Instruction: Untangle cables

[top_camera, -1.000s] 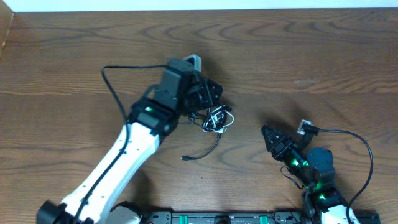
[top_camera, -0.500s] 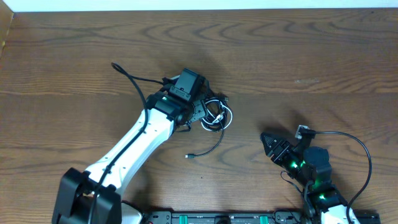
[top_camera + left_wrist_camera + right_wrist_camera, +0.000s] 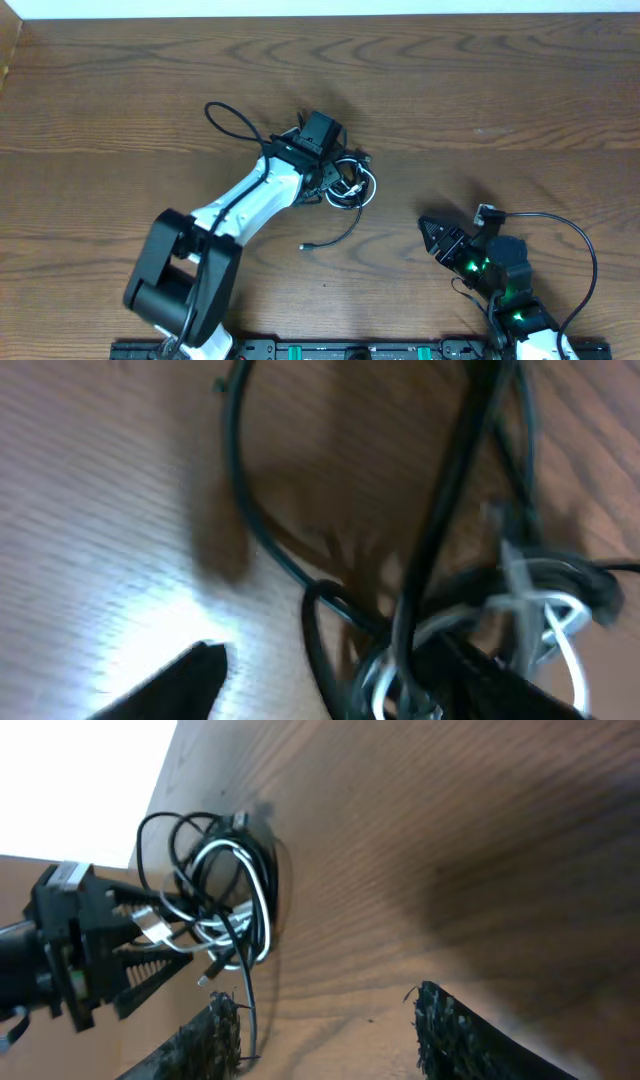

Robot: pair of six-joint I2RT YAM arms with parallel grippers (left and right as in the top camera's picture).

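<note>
The cables (image 3: pixel 352 186) lie as one black and white knot at mid-table. One black strand (image 3: pixel 335 236) trails toward me and ends in a small plug (image 3: pixel 305 247). My left gripper (image 3: pixel 336 180) is down at the knot's left side. In the left wrist view, which is blurred, the left gripper (image 3: pixel 335 672) is open, with the cables (image 3: pixel 470 620) bunched against its right finger (image 3: pixel 490 680). My right gripper (image 3: pixel 428 228) stands apart to the right, open and empty. In the right wrist view the cables (image 3: pixel 225 890) lie ahead of the right gripper (image 3: pixel 330 1020).
The left arm's own thick black wire (image 3: pixel 228 122) loops out over the table to the left of the knot. The right arm's wire (image 3: pixel 580 250) arcs at the bottom right. The table's far edge (image 3: pixel 320 15) runs along the top.
The left arm has swung round and lowered onto the knot, its wire loop moving right; its jaws spread. The knot shifted slightly. The right gripper opened a little and hardly moved.
</note>
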